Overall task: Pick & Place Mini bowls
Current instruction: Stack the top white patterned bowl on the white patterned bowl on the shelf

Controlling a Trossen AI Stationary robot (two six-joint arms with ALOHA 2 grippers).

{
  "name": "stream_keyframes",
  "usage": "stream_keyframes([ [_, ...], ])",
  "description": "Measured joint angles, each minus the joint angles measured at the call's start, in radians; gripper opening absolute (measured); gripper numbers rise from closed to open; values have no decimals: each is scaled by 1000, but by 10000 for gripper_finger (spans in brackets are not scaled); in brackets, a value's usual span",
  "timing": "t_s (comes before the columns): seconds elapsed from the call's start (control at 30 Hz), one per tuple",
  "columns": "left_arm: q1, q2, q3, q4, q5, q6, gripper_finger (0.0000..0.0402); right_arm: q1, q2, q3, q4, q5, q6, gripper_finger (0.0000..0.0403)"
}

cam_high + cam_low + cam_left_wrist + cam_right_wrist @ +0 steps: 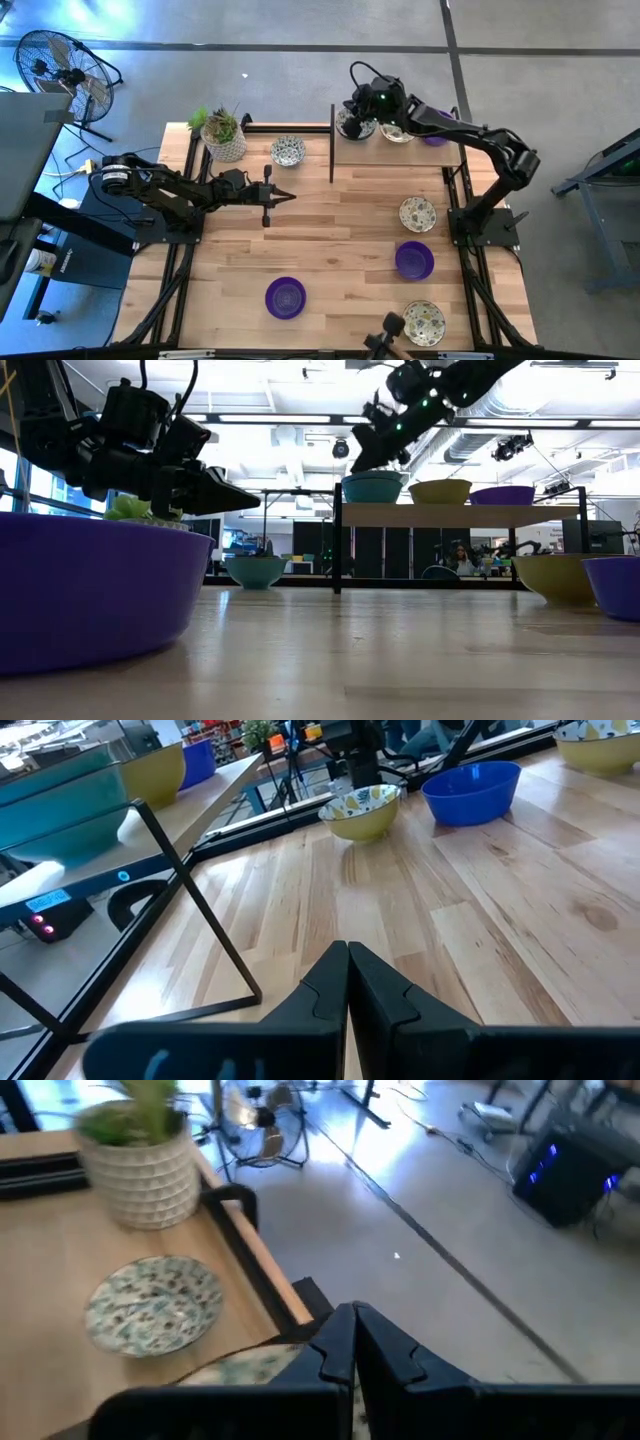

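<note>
Four mini bowls sit on the raised shelf (345, 160) at the far side of the table: two stacked patterned bowls (353, 125), another patterned one (397, 133) and a purple bowl (435, 137). More bowls wait on the table, like the patterned bowl (288, 151) beside the plant pot (224, 138) and the purple bowl (285, 297) near the front.

To do this step well, the right gripper (352, 105) should lift straight up, clear of the shelf bowl's rim, so nothing gets knocked. Its fingers are pressed together and hold nothing.

The right arm reaches far over the shelf. The left gripper (285, 196) hangs above the middle of the table, closed tight and empty.
</note>
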Motion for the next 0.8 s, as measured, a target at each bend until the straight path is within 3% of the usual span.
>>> stream_keyframes([
  [0.2,0,0,0,-2,14,0,1,87,-127,-149,88,4,-74,0],
  [0.47,0,0,0,2,11,3,1,238,-390,-469,219,60,74,0],
  [0.63,0,0,0,-1,10,4,1,394,-551,-560,131,197,181,0],
  [0.8,0,0,0,1,9,4,1,582,-632,-573,-94,362,306,0],
])
